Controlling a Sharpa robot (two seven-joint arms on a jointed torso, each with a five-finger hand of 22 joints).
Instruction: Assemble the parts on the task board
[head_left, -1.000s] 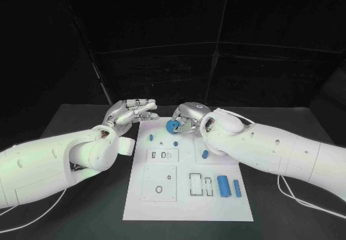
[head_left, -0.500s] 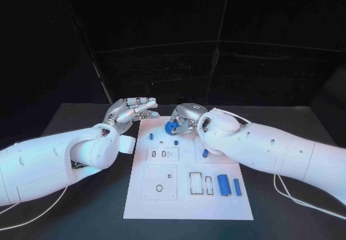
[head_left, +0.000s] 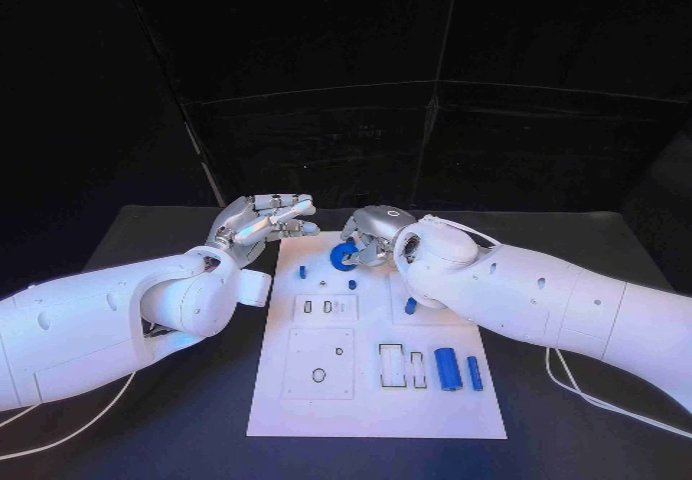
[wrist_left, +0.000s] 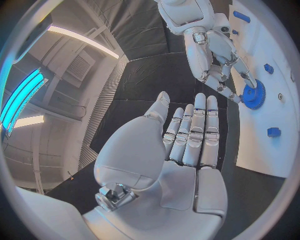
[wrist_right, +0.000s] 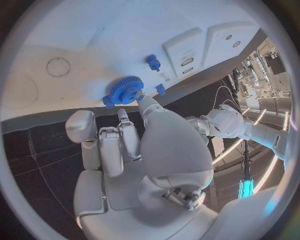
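The right hand (head_left: 371, 238) pinches a blue gear (head_left: 343, 256) between its fingertips over the far end of the white task board (head_left: 378, 420), the gear tilted on edge and held just above the board's surface. In the right wrist view the gear (wrist_right: 125, 90) sits at the tips of the fingers (wrist_right: 145, 102), its teeth against the board's white face, with a small blue peg (wrist_right: 153, 62) standing on the board just beside it and a second stubby blue piece (wrist_right: 160, 89) close to the fingertip. The left wrist view shows the same gear (wrist_left: 253, 94) clamped by the right hand's fingers (wrist_left: 232, 67) over the board's end.

The left hand (head_left: 260, 228) hovers beside the board's far left corner, near the gear but apart from it, holding nothing. Its fingers (wrist_left: 195, 131) lie straight and close together, the thumb set off to one side.

Nearer the robot than the gear, two small blue pegs (head_left: 303, 271) stand on the board, and another blue piece (head_left: 410, 306) lies on a pale plate in the board's right half, partly behind the right arm. Farther toward the near end, a blue cylinder (head_left: 449, 369) and a thinner blue bar (head_left: 475, 373) lie side by side, right of two empty rectangular slots (head_left: 391, 365). A grey plate with a round hole (head_left: 319, 364) occupies the board's left half, well apart from the gear.
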